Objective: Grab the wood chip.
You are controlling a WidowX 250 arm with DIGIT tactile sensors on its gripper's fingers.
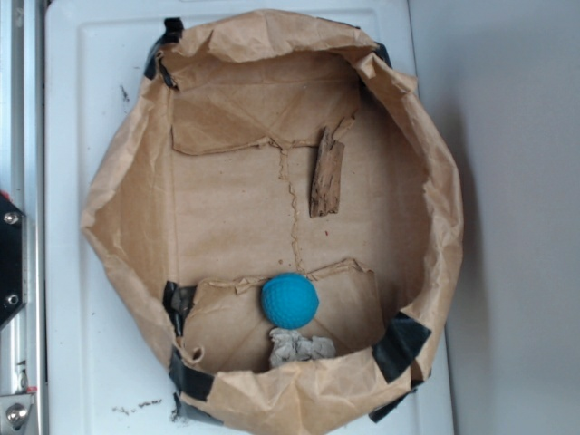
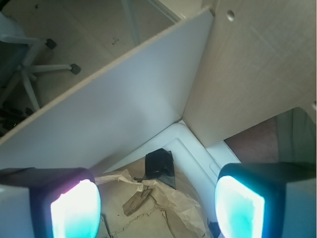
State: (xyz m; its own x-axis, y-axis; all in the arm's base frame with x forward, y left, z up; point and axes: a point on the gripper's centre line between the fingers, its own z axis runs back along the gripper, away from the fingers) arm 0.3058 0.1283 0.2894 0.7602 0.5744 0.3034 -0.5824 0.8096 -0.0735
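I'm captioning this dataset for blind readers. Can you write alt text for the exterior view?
From above, a brown paper bag tray taped with black tape on a white surface holds a wood chip near its upper right. A blue ball lies near the bottom edge, touching a crumpled grey-white wad.

A white tray-like tabletop (image 1: 68, 181) fills most of the overhead view, with a pale grey wall (image 1: 517, 181) along its right side and a metal rail (image 1: 18, 109) down its left edge. From the wrist view, a white panel (image 2: 114, 114) meets a light wood-grain board (image 2: 252, 69) at a corner behind the tabletop. Beyond the panel lies a beige floor (image 2: 94, 25) in dim light, with the wheeled base of an office chair (image 2: 34, 74) on it.
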